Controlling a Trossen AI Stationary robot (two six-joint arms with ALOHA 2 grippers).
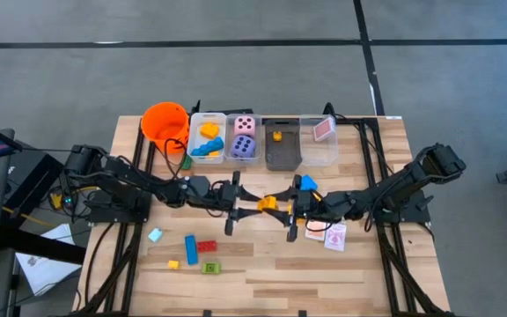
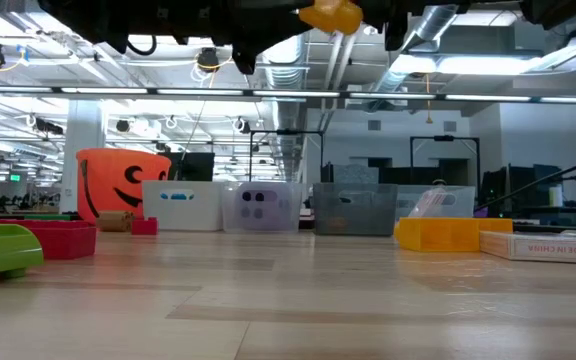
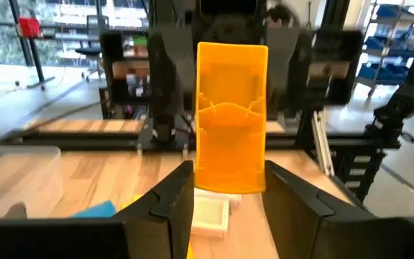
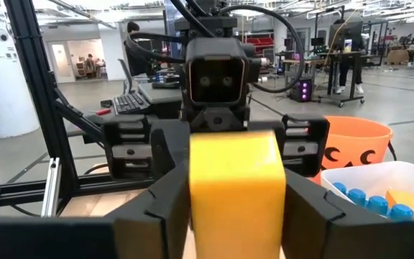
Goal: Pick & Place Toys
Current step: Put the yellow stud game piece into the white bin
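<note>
a yellow block (image 1: 268, 203) hangs above the middle of the table (image 1: 271, 273), held between the two arms, which meet tip to tip. the left gripper (image 1: 252, 205) has its fingers (image 3: 171, 198) pinching one end of the block; the right gripper (image 1: 285, 205) is opening at the other end, its fingers (image 4: 165, 194) letting go of the block's sides. a blue block (image 1: 307, 182) lies just beside the right gripper, and a pink-white card (image 1: 334, 236) lies on the table under that arm. more blocks (image 1: 199, 249) are scattered in front of the left arm. behind the arms stand the orange bucket (image 1: 165, 121) and a row of bins (image 1: 262, 139), one holding two dice (image 1: 244, 136)
</note>
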